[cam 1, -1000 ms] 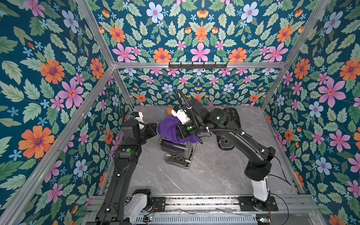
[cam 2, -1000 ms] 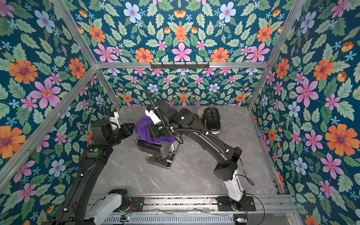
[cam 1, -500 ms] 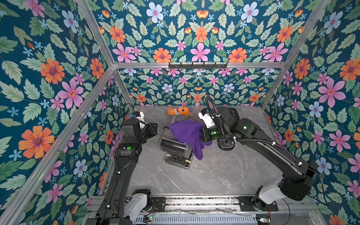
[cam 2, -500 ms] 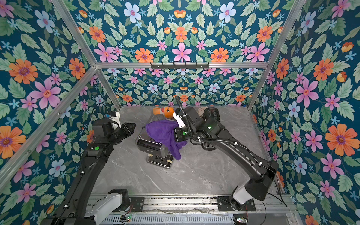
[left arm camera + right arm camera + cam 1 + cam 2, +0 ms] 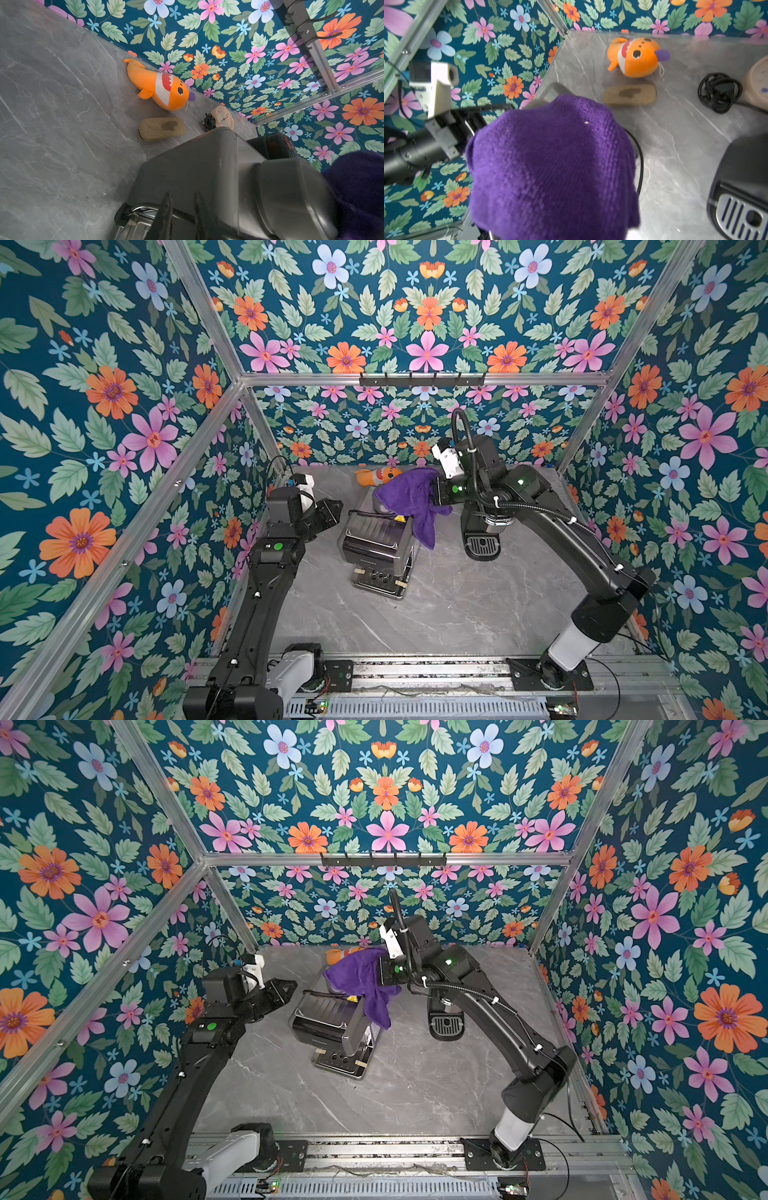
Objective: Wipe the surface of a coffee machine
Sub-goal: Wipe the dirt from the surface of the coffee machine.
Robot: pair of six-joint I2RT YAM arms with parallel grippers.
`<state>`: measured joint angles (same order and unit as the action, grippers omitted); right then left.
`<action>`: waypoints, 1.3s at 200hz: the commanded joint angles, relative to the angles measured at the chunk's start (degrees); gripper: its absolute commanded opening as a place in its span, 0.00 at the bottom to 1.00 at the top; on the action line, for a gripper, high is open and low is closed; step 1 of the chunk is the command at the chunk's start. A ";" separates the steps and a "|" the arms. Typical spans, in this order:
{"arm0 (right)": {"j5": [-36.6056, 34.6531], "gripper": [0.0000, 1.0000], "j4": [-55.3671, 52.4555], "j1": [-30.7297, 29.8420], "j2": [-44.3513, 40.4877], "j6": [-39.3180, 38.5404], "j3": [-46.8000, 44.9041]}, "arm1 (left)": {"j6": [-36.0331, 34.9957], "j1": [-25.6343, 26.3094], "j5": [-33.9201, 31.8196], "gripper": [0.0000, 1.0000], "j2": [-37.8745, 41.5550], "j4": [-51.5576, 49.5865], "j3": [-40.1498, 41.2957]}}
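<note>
Left arm (image 5: 266,593) and right arm (image 5: 582,539) are matte black with green lights (image 5: 277,546), white base joints (image 5: 575,645) and white wrist cameras (image 5: 305,483). A ribbed black cable (image 5: 457,423) shows at upper centre. The left hand (image 5: 337,504) is black.

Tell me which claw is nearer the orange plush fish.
Right. The right claw, shut on the purple cloth, is close beside the orange plush fish near the back wall. The left claw is farther off, beside the coffee machine.

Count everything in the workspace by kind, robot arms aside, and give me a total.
Coffee machines: 2
Purple cloth: 1
Orange plush fish: 1
Sponge: 1
Clock: 1
Coiled black cable: 1
Total: 7
</note>
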<state>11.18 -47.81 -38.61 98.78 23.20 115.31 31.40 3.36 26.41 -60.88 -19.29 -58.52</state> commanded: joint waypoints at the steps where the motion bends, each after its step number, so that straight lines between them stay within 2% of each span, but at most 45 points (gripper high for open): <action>1: 2.28 0.00 -1.28 0.64 4.13 -3.36 6.17 | 0.24 -0.02 2.83 0.21 -0.37 0.78 -0.85; 52: 7.63 0.00 -3.93 0.73 16.02 -6.93 22.77 | -0.77 -0.02 3.74 0.21 -1.17 -0.54 -2.03; 85: 10.79 0.00 -6.19 1.13 22.37 -7.04 29.88 | -0.70 -0.02 3.62 0.21 -1.34 -0.57 -2.13; 137: 14.09 0.00 -5.30 2.25 24.51 -4.22 28.15 | -0.76 -0.02 3.27 0.21 -1.63 -0.47 -1.21; 203: 21.88 0.00 -2.48 3.21 26.62 1.82 26.64 | 0.16 -0.02 3.37 0.21 -1.60 1.02 0.43; 228: 22.18 0.00 -4.02 3.20 26.69 1.62 26.72 | 0.06 -0.02 3.21 0.21 -1.43 0.99 0.51; 260: 18.97 0.00 -7.68 3.19 24.44 -0.21 25.73 | -0.02 -0.02 3.56 0.21 -1.60 1.12 0.34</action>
<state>30.02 -51.72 -35.14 125.14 23.86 141.64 31.53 3.36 29.63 -62.59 -19.29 -58.11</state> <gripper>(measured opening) 0.109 0.211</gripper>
